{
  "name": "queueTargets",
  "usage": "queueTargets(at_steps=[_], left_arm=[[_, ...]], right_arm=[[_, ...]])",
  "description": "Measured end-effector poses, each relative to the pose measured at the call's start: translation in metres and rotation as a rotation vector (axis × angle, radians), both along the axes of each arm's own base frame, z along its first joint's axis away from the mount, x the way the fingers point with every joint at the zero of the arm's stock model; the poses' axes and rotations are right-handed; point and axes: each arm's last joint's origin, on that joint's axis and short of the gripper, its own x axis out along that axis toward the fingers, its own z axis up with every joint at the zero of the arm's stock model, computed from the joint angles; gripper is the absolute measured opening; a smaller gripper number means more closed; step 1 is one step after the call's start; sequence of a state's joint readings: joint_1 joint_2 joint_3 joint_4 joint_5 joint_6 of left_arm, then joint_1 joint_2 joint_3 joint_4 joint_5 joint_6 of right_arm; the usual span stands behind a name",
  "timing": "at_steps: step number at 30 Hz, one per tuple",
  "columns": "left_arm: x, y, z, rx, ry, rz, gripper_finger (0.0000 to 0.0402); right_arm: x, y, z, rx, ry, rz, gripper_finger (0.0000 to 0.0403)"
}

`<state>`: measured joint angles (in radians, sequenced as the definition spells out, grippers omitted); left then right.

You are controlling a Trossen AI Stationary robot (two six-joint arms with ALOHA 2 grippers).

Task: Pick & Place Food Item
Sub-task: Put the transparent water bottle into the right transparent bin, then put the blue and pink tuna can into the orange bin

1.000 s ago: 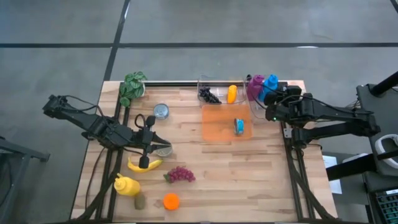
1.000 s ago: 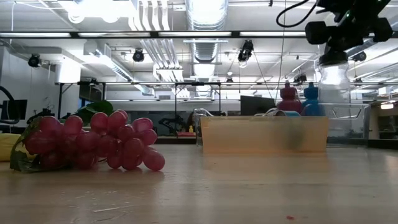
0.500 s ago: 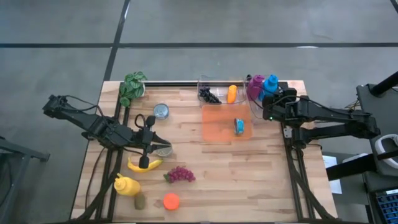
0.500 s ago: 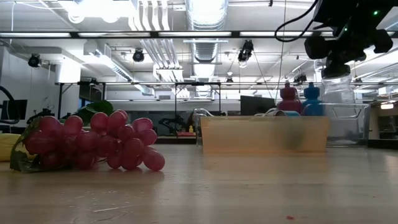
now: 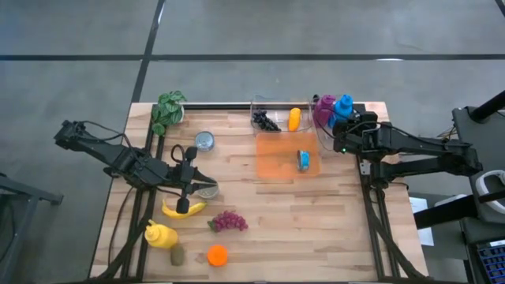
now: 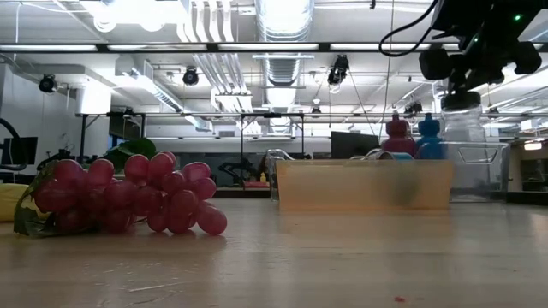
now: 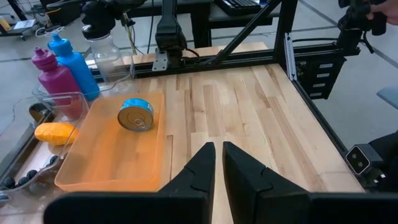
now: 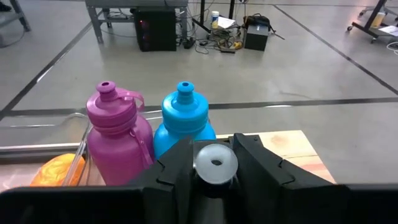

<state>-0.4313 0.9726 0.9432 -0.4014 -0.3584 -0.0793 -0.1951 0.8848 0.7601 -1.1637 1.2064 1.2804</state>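
High view: the right gripper (image 5: pixel 345 134) hovers at the far right by the bottles; the left gripper (image 5: pixel 184 207), pinched shut, sits over the banana (image 5: pixel 183 210).

Right wrist view: its fingers (image 8: pixel 176 163) flank a clear bottle's cap (image 8: pixel 214 162); whether they grip it I cannot tell. Best to release gently and lift straight.
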Motion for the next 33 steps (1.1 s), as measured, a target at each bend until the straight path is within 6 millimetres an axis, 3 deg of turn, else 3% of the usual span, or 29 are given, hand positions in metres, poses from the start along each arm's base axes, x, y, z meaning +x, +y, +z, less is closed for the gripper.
queueTargets(at_steps=[11,19,28,33], left_arm=[[0.0,0.0,0.0,0.0,0.0,0.0,0.0032],[0.0,0.0,0.0,0.0,0.0,0.0,0.0032],[0.0,0.0,0.0,-0.001,0.0,-0.001,0.0032],[0.0,0.0,0.0,0.0,0.0,-0.002,0.0032]], right_arm=[[0.0,0.0,0.002,0.0,0.001,0.001,0.0174],[-0.002,0.001,0.029,0.022,0.001,0.062,0.0208],[0.003,0.005,0.064,0.118,0.038,0.239,0.0204],[0.005,0.015,0.071,0.112,0.046,0.335,0.0183]])
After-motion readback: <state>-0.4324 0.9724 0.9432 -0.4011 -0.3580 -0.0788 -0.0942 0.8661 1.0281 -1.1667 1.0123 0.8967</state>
